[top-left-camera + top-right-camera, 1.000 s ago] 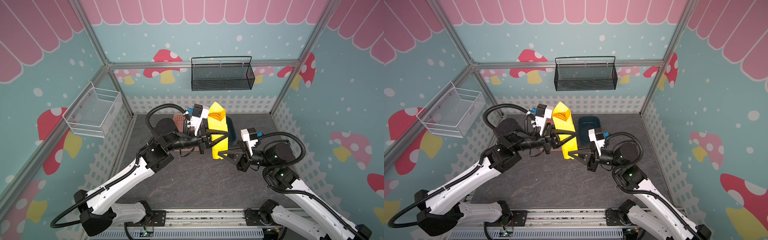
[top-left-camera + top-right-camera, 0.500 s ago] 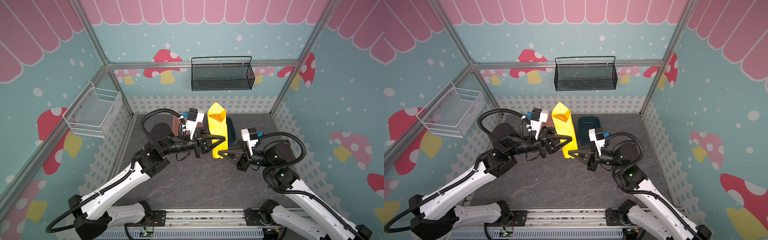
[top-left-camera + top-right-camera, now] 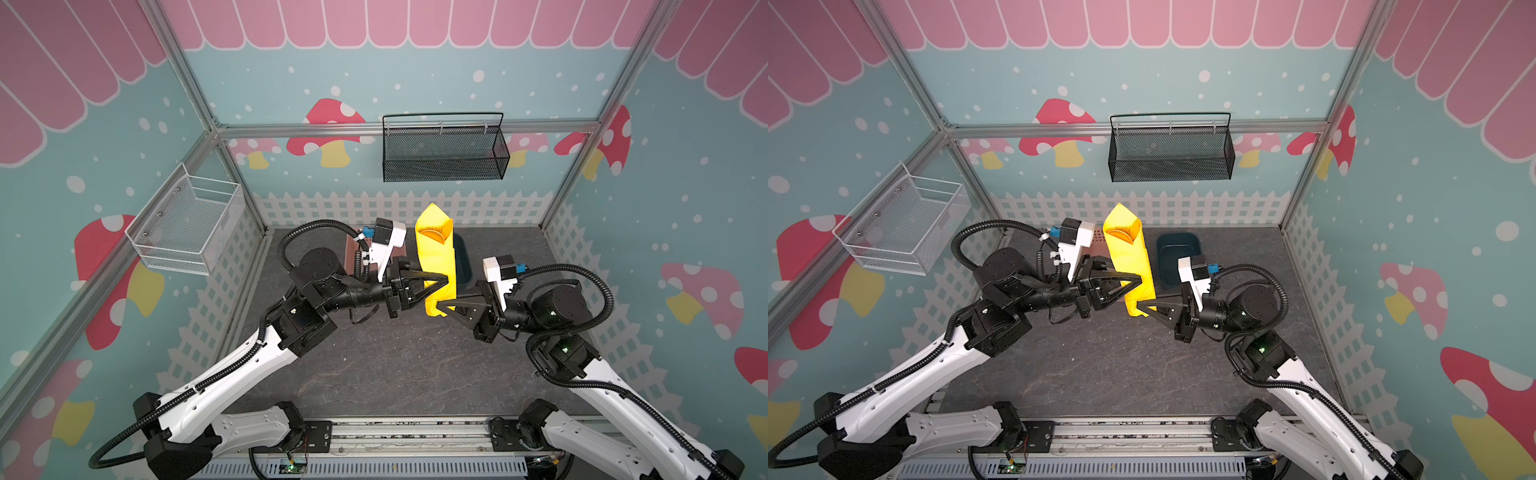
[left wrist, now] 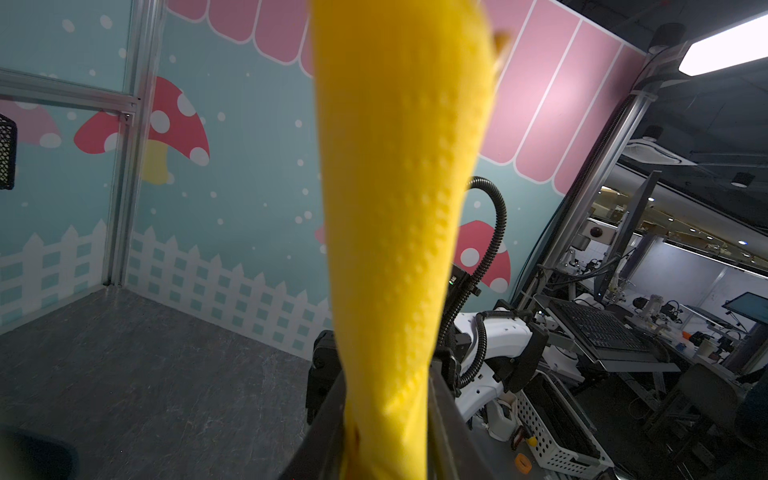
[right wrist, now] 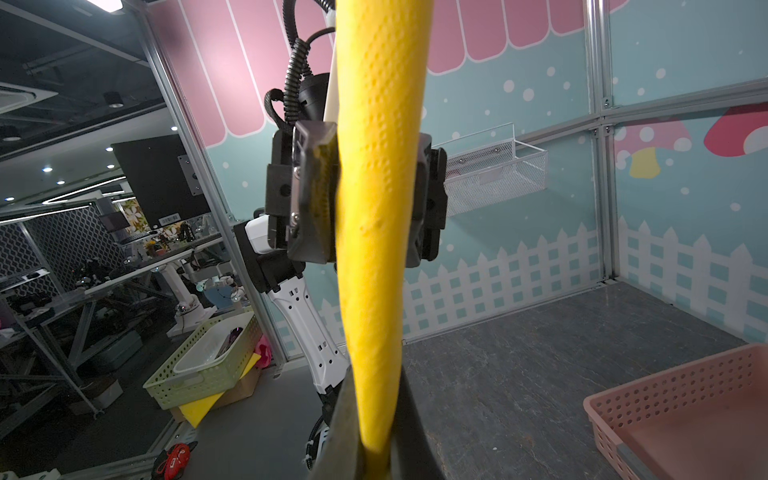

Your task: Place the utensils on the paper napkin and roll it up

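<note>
Rolled napkin (image 3: 436, 257) is held upright clear of the table (image 3: 395, 365), toward 12 o'clock, an orange utensil (image 3: 434, 236) showing in its open top. The right gripper (image 3: 442, 308), from 3 o'clock, is clamped on its lower end. The left gripper (image 3: 441, 286), from 9 o'clock, is partly open around it just above.

left hand (image 3: 441, 284) | jaws widened, drawn back a little to the left | paper napkin (image 3: 436, 253) roll

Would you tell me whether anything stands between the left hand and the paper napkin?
Nothing visible does: the left hand has its fingers either side of the rolled paper napkin, while the right hand pinches its lower end.
</note>
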